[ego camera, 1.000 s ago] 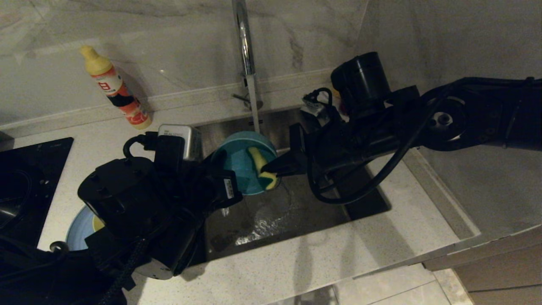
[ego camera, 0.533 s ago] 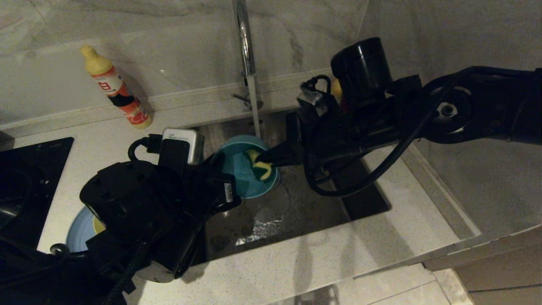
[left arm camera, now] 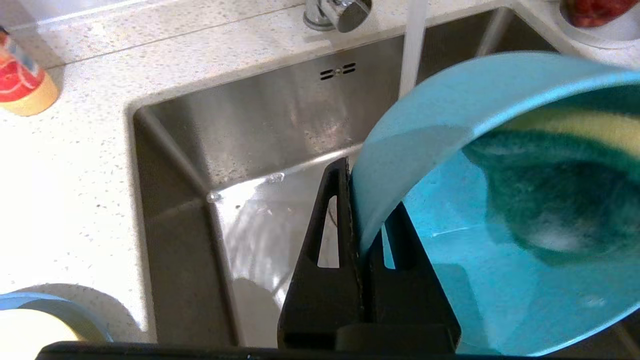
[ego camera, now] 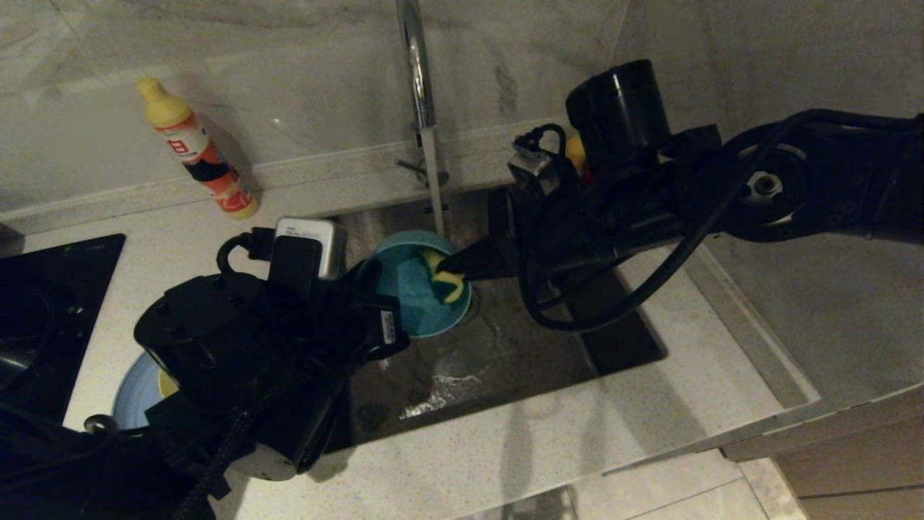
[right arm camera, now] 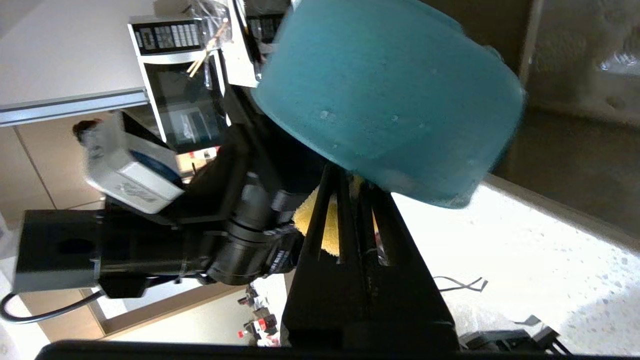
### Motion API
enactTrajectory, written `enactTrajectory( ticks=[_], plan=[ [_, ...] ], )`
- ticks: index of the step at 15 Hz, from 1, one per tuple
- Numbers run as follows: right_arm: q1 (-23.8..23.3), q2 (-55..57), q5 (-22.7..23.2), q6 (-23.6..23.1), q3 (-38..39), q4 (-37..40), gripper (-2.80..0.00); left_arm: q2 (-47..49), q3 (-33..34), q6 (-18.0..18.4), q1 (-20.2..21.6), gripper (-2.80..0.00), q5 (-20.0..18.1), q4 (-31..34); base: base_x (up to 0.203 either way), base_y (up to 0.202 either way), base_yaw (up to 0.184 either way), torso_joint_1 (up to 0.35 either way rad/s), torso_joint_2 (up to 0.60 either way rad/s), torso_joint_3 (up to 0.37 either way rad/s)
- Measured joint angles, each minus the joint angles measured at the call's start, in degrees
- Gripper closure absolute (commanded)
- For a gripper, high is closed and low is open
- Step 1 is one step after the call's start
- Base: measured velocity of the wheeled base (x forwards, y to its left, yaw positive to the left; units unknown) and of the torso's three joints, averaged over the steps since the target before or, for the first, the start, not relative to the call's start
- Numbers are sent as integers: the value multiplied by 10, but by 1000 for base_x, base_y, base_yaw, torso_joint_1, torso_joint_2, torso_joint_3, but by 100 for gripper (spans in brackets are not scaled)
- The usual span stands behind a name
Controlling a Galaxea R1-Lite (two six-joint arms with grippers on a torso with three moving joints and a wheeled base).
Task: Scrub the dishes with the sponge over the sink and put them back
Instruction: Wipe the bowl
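Plate and yellow bowl (ego camera: 141, 386): stacked on the surface (ego camera: 505, 462) at far left, apparently awaiting scrubbing.
Left end effector (left arm camera: 360, 235): clamped on the teal bowl's (ego camera: 415, 289) rim, tilting it over the sink (ego camera: 505, 354).
Sponge (ego camera: 444, 278): pinched in the right end effector (ego camera: 451, 273), pressed inside the bowl in front of the running water.
Progress: first dish mid-scrub.
Bowl: matte teal, wet.

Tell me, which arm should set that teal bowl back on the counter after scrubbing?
Probably the left. Its claw is shut on the teal bowl's rim above the sink. The right claw is busy pinching the sponge.
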Motion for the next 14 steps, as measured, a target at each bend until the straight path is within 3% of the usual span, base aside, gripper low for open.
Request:
enactTrajectory(
  ticks=[4,14],
  plan=[
    [-4,-3,-23,-35,28,0,0,-5,0,-8,3,0,0,-2,0,0,0,0,0,0],
    [-11,-42,-21,-36,58,-1,0,2,1,-9,13,0,-2,-33,0,0,0,0,0,0]
  ],
)
